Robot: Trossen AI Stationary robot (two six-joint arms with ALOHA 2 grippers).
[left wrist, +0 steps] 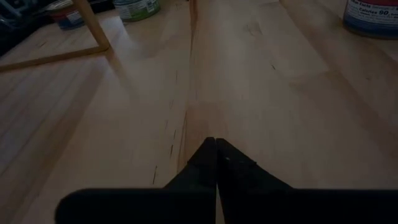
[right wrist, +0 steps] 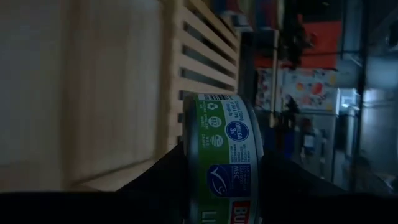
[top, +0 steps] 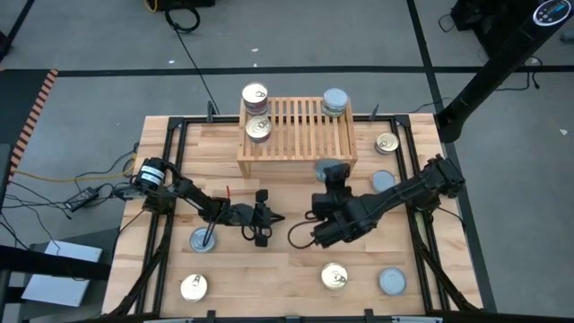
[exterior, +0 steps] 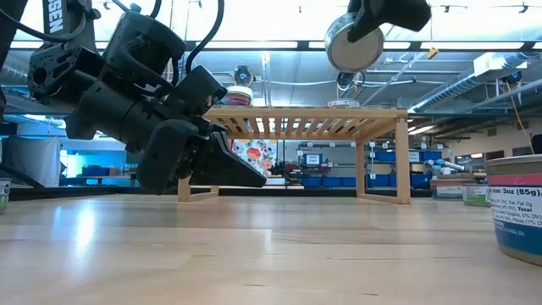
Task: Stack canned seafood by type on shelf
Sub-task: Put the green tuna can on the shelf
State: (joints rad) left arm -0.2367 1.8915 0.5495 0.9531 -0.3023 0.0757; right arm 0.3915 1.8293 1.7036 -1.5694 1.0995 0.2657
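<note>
1 silver-topped round tin (top: pixel 331 168) sits clenched in your right tool (top: pixel 333 173), lifted near the slatted wooden shelf (top: pixel 296 135) for stacking; left tool (top: pixel 261 218) hovers closed just above the tabletop (top: pixel 287 269).

wooden slatted shelf (top: pixel 296 135) at the table's far side, gold-top tins (top: pixel 255 95) stacked left on it, silver ones (top: pixel 334 101) right, another tin (right wrist: pixel 227 158) held tilted, probably silver-topped, rest scattered on the table

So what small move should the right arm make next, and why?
Probably carry it toward the silver stack at the light wooden slatted shelf's right rear: the right gripper holds a silver-topped round tin above the shelf's front edge.
</note>
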